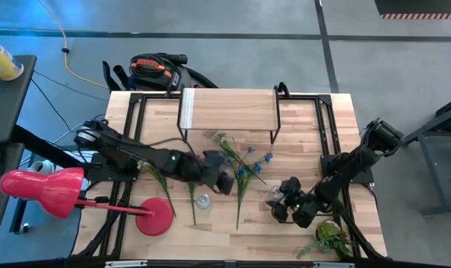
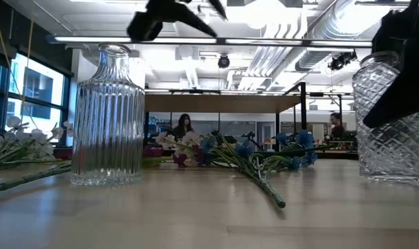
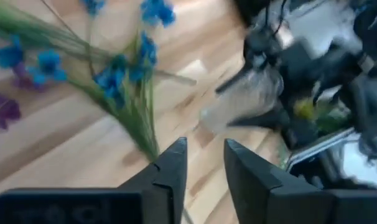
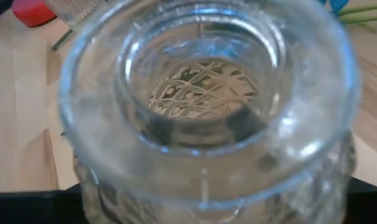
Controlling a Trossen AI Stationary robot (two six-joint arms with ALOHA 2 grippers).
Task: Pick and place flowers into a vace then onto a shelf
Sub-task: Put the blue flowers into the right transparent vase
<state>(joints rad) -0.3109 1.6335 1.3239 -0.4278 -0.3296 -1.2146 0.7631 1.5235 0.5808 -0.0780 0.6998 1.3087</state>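
The right hand (image 1: 285, 199) at about four o'clock on the bench (image 1: 307, 119) clasps a cut-glass vase (image 4: 207, 124), seemingly steadying it, while the left hand (image 3: 204, 168), part-closed and empty, hovers over the flowers (image 1: 244, 165) near centre, below the shelf (image 1: 229, 109) at twelve o'clock.

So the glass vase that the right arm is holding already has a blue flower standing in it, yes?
Not quite. The right tool does hold the cut-glass vase, but the right wrist view looks straight down into it and it is empty. The blue-blossomed green stems lie flat on the wooden table, as the high view shows.
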